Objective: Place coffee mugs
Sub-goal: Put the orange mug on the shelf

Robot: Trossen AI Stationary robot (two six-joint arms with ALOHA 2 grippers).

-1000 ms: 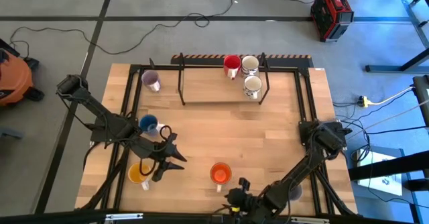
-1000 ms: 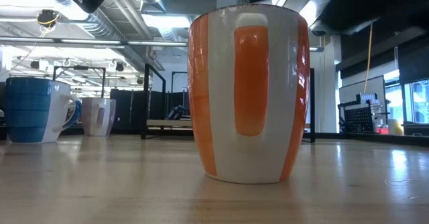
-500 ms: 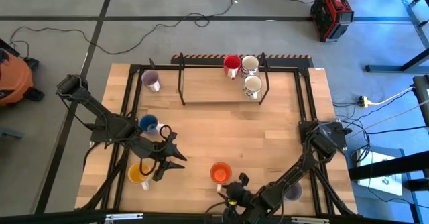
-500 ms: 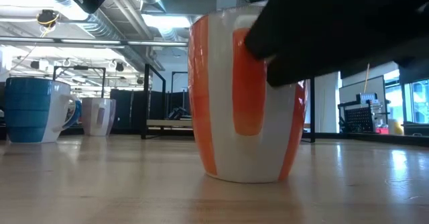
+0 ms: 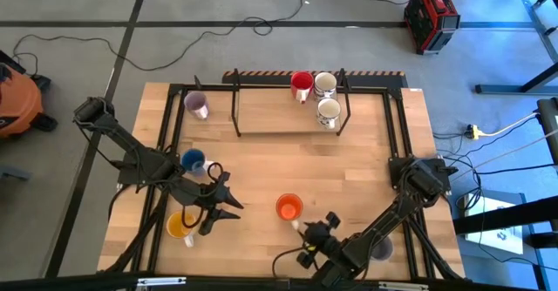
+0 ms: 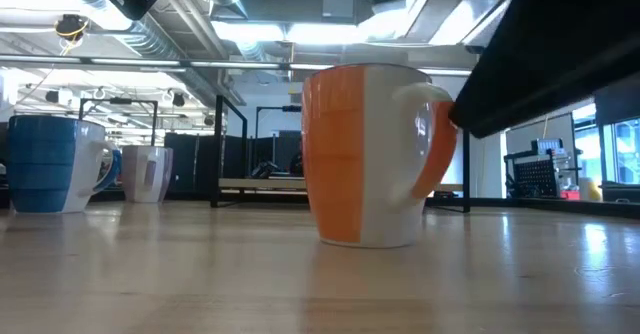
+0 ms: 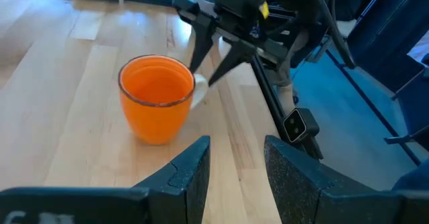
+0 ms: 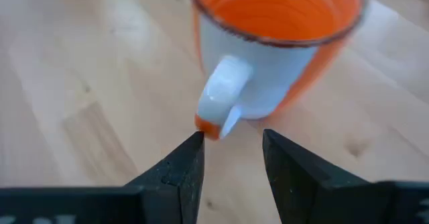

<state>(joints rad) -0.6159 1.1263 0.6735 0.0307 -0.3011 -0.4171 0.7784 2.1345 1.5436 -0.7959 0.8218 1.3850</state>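
Note:
The orange mug (image 5: 289,207) stands upright on its base on the table near the near edge, its white handle turned toward my right gripper (image 5: 305,226). That gripper is open, with its fingers either side of the handle (image 8: 221,100). In the low view the mug (image 6: 375,154) shows its handle at the right, next to the dark gripper (image 6: 540,64). My left gripper (image 5: 232,199) hovers open to the mug's left, between it and the yellow-orange mug (image 5: 180,226). The left wrist view shows the orange mug (image 7: 157,106) beyond that gripper's own fingers. My right gripper comes slanting down from the table's near side, open around the orange mug's handle (image 8: 216,120). One fingertip (image 8: 194,147) lies right by the handle's lower end; I cannot tell whether it touches. The mug stands upright on the table.
A blue mug (image 5: 193,160) and a lilac mug (image 5: 196,104) stand on the left side. A red mug (image 5: 302,84) and two white mugs (image 5: 324,84) (image 5: 329,110) sit on a black-framed shelf (image 5: 279,121) at the far edge. Another lilac mug (image 5: 381,249) shows under the right arm.
My right gripper has moved from the near edge toward the far edge and a little right, reaching the orange mug. The mug has slid toward the far edge and turned about, so its handle, which faced the near edge, now points near-right. The left arm kept still.

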